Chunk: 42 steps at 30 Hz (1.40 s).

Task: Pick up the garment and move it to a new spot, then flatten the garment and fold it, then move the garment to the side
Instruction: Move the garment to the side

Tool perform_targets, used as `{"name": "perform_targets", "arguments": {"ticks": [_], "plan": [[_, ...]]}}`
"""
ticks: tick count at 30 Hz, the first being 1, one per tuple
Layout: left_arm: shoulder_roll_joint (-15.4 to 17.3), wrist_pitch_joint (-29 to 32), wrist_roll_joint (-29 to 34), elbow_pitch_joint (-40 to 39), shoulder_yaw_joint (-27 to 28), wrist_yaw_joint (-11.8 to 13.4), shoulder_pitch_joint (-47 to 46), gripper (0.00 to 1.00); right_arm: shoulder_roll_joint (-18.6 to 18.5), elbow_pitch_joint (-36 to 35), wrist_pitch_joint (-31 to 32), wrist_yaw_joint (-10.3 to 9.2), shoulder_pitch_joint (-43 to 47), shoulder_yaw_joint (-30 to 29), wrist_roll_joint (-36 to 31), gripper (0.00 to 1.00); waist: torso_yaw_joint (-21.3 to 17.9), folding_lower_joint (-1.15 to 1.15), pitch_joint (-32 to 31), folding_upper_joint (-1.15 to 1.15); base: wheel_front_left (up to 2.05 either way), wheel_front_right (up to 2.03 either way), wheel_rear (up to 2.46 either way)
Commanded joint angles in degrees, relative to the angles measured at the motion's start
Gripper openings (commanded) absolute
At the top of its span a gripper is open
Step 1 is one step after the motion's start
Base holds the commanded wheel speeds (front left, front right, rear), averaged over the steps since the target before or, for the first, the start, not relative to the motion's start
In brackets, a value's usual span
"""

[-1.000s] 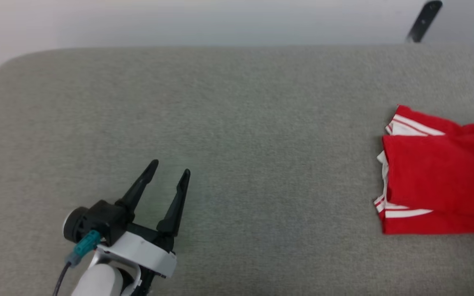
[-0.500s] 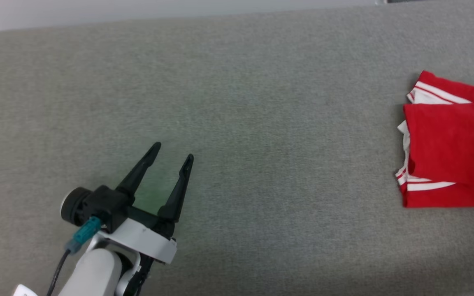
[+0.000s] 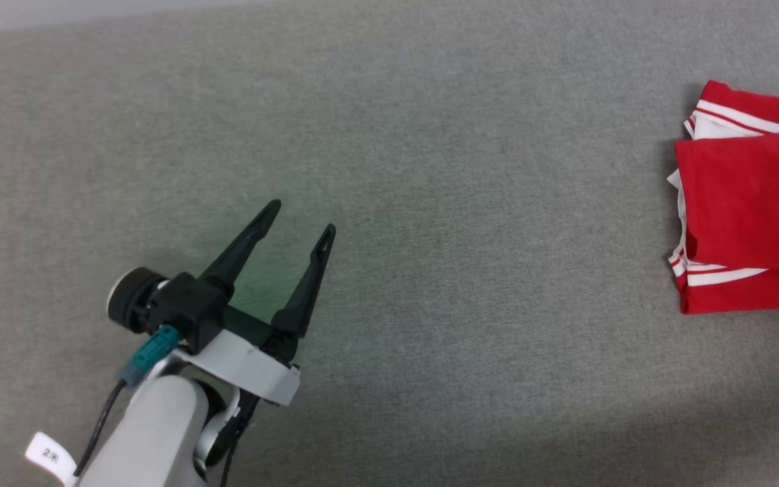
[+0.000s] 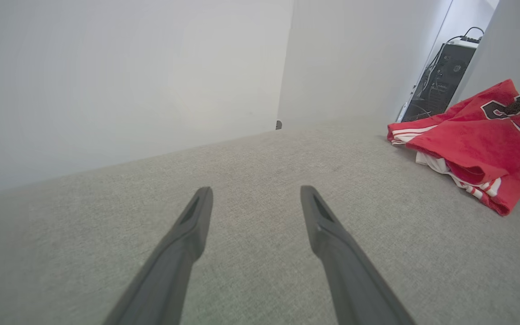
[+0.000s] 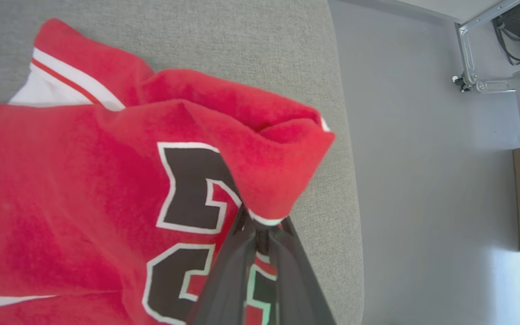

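Grey fabric surface [image 3: 430, 135], folded red garment [image 3: 748, 203] near its right edge.

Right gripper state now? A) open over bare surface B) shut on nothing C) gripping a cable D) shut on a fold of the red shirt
D: in the right wrist view the right gripper is pinched shut on a raised fold of the garment.
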Motion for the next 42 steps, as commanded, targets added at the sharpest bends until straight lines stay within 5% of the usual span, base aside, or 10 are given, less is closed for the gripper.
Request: {"name": "perform_targets", "arguments": {"ticks": [1,15,35,36,37,38,39,42], "plan": [[-0.01,-0.03,-0.14,-0.04,-0.09,-0.12,-0.75,1.0,-0.27,-0.29,0.2,-0.11,-0.94,0.06,-0.21,0.0,-0.72,0.0,0.76,0.0,0.0,0.0,0.0],[2.02,-0.03,-0.56,-0.17,-2.45,-0.12,-4.85,1.0,1.37,0.22,-0.71,-0.11,-2.06,1.63,-1.1,0.0,-1.29,0.0,5.6,0.0,0.0,0.0,0.0],[2.44,-0.03,-1.43,0.38,-3.8,-0.12,-5.71,1.0,6.98,11.35,-0.8,-0.09,-5.13,4.14,-2.89,0.0,0.66,0.0,6.4,0.0,0.0,0.0,0.0],[2.33,-0.03,-1.44,0.45,-3.7,-0.12,-5.54,1.0,7.27,12.08,-0.63,-0.09,-5.34,4.01,-2.87,0.07,0.75,0.0,6.01,0.0,0.0,0.0,0.0],[2.26,-0.03,-1.47,0.52,-3.67,-0.12,-5.27,1.0,7.51,12.83,-0.55,-0.09,-5.67,3.74,-2.87,0.32,0.84,0.0,5.57,0.0,0.0,0.0,0.0],[2.16,-0.03,-1.45,0.62,-3.63,-0.12,-4.97,1.0,7.64,13.6,-0.43,-0.09,-6.09,3.47,-3.08,0.71,0.91,0.0,5.13,0.0,0.0,0.0,0.0],[2.07,-0.03,-1.47,0.67,-3.5,-0.12,-4.7,1.0,7.82,14.11,-0.23,-0.09,-6.38,3.47,-3.33,1.0,0.97,0.0,4.68,0.0,0.0,0.0,0.0],[1.74,-0.03,-1.73,0.8,-3.2,-0.12,-3.95,1.0,7.77,15.27,0.42,-0.1,-7.32,3.49,-4.0,1.0,1.14,0.0,3.16,0.0,0.0,0.0,0.0]]}}
